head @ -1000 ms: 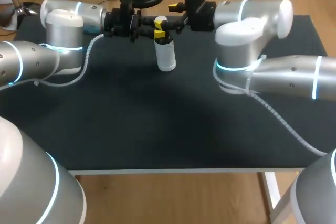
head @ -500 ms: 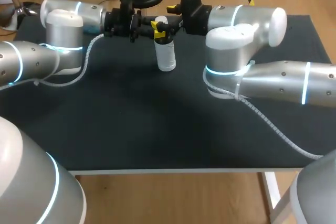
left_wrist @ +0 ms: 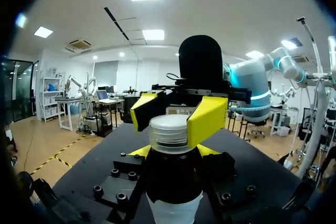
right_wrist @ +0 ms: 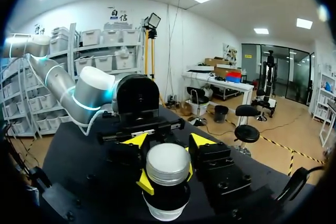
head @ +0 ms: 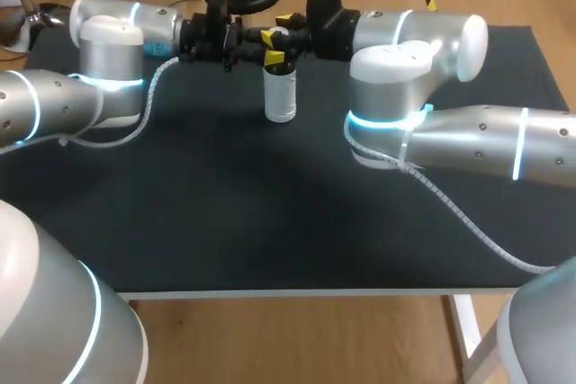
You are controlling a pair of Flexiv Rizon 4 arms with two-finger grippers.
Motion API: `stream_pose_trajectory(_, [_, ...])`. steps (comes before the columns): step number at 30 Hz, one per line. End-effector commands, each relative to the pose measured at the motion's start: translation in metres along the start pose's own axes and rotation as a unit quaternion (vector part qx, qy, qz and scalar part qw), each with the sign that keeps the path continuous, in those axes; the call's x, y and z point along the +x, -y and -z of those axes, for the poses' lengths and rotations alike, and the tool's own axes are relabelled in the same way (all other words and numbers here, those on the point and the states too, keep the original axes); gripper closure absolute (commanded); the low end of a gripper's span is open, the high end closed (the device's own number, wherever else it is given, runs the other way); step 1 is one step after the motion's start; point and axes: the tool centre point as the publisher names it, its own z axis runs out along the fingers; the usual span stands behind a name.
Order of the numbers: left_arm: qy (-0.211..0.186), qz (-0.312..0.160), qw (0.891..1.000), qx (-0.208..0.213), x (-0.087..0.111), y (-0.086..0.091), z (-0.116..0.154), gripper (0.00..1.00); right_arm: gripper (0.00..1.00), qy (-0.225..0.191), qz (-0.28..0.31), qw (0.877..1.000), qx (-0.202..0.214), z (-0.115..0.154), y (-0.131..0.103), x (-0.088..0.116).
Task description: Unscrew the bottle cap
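Moved in: right gripper [left_wrist: 176,113] straddled the cap [left_wrist: 168,129], clamp not confirmable. Left gripper [left_wrist: 173,151] pinched the bottle [head: 280,96] neck, far-middle of table [head: 270,222]. Probably light, rigid plastic; grip the cap's sides.

Even, bright light falls from overhead. The dark counter [head: 270,231] takes it without glare and carries only soft, faint shadows beneath the left arm [head: 54,105] and the right arm [head: 468,137]. Their silver shells show broad pale highlights, and lit rings glow at their joints. In the left wrist view the bottle cap [left_wrist: 168,132] glints along its rim.
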Motion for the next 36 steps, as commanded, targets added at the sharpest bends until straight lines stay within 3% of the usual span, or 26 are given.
stream_pose_trajectory(1, [-0.003,0.0,1.0,0.0,0.0016,0.0001,0.0011,1.0,0.88,-0.001,-0.002,1.0,-0.002,-0.0007,0.0019,-0.0056])
stream_pose_trajectory(3, [-0.003,0.0,1.0,0.0,0.0016,0.0001,0.0011,1.0,0.87,-0.005,-0.003,1.0,-0.004,-0.0009,0.0024,-0.0054])
stream_pose_trajectory(5, [-0.003,0.0,1.0,0.0,0.0016,0.0001,0.0011,1.0,1.0,-0.009,-0.003,1.0,-0.005,-0.0011,0.0029,-0.0048])
stream_pose_trajectory(13, [-0.003,0.0,1.0,0.0,0.0016,0.0001,0.0011,1.0,1.0,-0.031,-0.004,0.999,-0.013,-0.0011,0.0042,-0.0038])
stream_pose_trajectory(20, [-0.003,0.0,1.0,0.0,0.0016,0.0001,0.0011,1.0,1.0,-0.108,0.007,0.993,-0.038,-0.0007,0.0072,-0.0054])
stream_pose_trajectory(31, [-0.003,0.0,1.0,0.0,0.0016,0.0001,0.0011,1.0,1.0,-0.239,0.024,0.967,-0.086,0.0025,0.0068,-0.0082])
stream_pose_trajectory(36, [-0.003,0.0,1.0,0.0,0.0016,0.0001,0.0011,1.0,1.0,-0.318,0.037,0.941,-0.113,0.0022,0.005,-0.0051])
